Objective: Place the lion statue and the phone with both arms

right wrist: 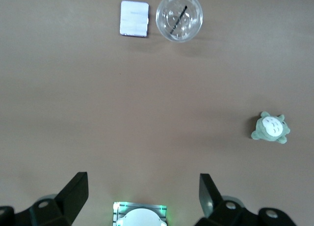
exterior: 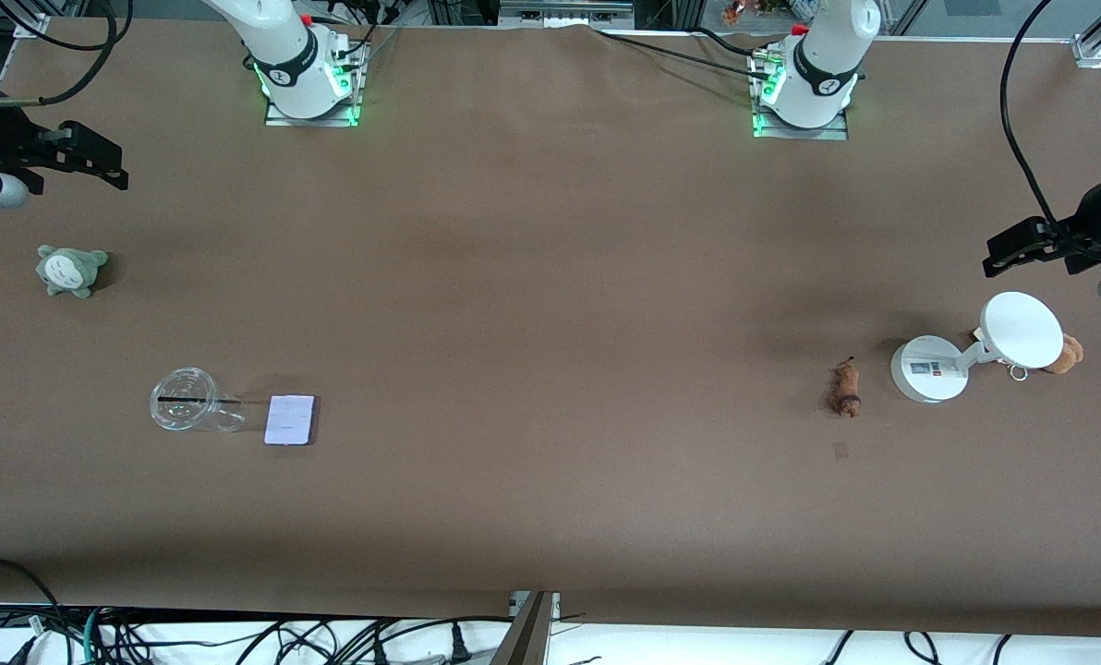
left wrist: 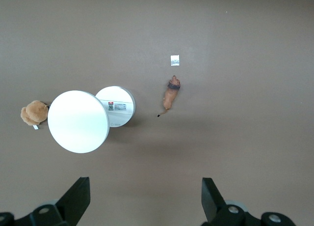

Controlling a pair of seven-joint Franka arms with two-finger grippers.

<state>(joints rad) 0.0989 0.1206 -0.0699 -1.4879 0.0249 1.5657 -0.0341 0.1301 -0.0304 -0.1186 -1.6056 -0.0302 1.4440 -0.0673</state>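
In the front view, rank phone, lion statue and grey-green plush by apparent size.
1. Grey-green plush and phone: look about alike, so unranked.
2. Lion statue: clearly smallest.

The white stand's disc (exterior: 1022, 330) hides most of the brown plush toy (exterior: 1066, 355); both arms are cut off by the front view's edges.

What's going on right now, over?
Left hand open, up over the table near the white stand. Right hand open, over its own end. Lion statue and phone lie untouched. Clear cup beside the phone.
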